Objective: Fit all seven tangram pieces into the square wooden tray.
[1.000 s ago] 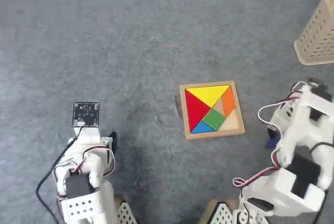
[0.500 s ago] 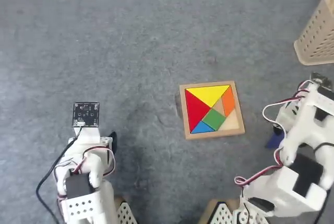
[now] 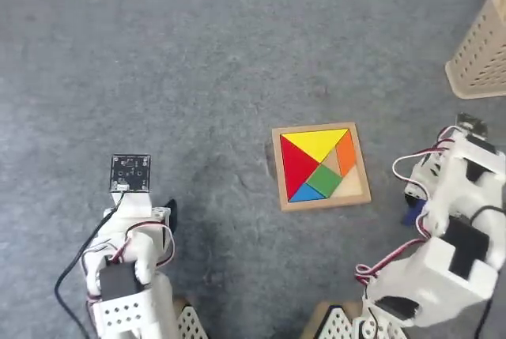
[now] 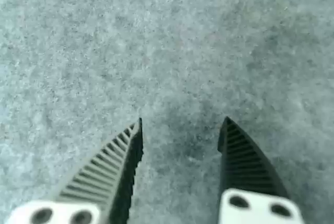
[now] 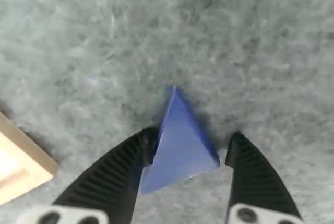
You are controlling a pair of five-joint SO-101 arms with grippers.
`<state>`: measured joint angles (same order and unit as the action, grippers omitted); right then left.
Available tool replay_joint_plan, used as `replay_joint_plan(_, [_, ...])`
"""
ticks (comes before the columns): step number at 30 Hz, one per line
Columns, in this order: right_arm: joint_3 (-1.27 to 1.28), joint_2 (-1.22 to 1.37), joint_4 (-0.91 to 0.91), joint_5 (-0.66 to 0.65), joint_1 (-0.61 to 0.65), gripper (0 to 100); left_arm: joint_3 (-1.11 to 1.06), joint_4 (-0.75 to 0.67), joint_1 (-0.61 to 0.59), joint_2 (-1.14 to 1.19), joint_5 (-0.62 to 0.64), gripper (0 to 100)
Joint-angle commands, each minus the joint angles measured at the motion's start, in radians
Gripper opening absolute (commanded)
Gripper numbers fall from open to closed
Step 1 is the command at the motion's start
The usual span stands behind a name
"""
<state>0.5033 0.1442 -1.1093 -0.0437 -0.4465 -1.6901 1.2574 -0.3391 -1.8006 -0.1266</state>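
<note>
Right arm shifted slightly; right end effector [image 5: 193, 134] open, straddling blue wooden triangle [image 5: 180, 145], ungripped; square wooden tray [image 3: 328, 202] likely awaits it; left end effector [image 4: 182, 121] open, empty

The right arm [image 3: 455, 197] shifted slightly, its claw [image 5: 193, 135] astride the blue triangle [image 5: 180, 143].
</note>
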Motion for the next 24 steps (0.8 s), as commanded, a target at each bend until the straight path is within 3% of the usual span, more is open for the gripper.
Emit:
replay_joint_plan(1, [-0.034,0.013,0.005,0.029,0.007,22.0,0.004,0.006,-0.005,-0.017,0.008,23])
replay_joint_plan(8, [-0.043,0.012,-0.07,0.038,0.005,21.9,0.004,0.006,-0.005,-0.017,0.008,23])
replay_joint_plan(11, [-0.044,0.012,-0.105,0.103,0.005,21.9,0.004,0.006,-0.005,-0.017,0.008,23])
replay_joint_plan(14, [-0.044,0.016,-0.099,0.178,0.005,21.9,0.004,0.006,-0.005,-0.017,0.008,23])
replay_joint_plan(20, [-0.044,0.018,-0.079,0.181,0.008,21.6,0.004,0.006,-0.005,-0.017,0.008,23])
replay_joint_plan(24, [-0.043,0.018,-0.07,0.181,0.007,11.3,0.004,0.006,-0.005,-0.017,0.008,23])
